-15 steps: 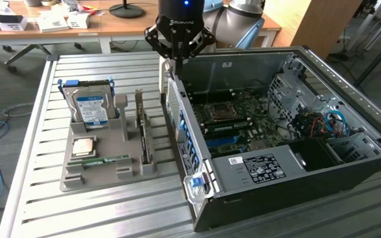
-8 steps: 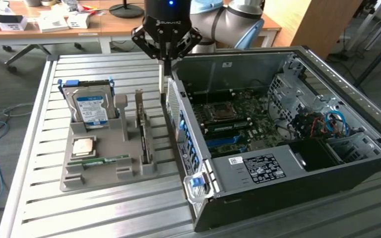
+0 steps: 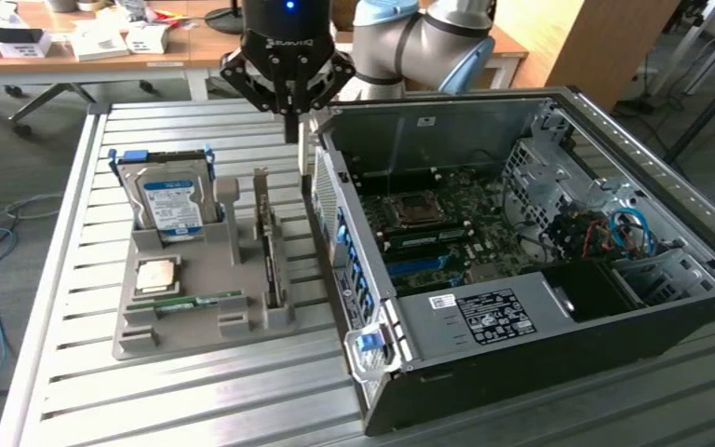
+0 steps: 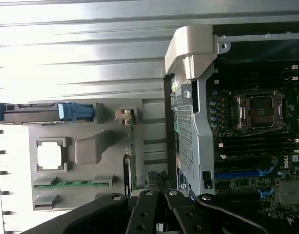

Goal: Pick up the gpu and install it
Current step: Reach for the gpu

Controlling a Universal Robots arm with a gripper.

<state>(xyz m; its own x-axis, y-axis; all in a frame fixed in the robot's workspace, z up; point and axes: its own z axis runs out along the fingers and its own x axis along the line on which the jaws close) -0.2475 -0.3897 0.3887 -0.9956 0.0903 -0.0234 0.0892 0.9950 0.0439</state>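
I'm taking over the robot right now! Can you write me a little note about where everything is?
Gripper: shut, nothing seen in it, hanging above the gap between the gray tray and the open computer case.
Gpu: standing on edge in the tray, not gripped.
Done: no step shows as finished.
Left: the gpu is not yet picked up and not yet installed in the case.

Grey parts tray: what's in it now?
The tray holds a hard drive standing upright, a processor chip lying flat, a green memory stick, and the gpu on edge in its slot. The gpu's lower edge is hidden in the slot.
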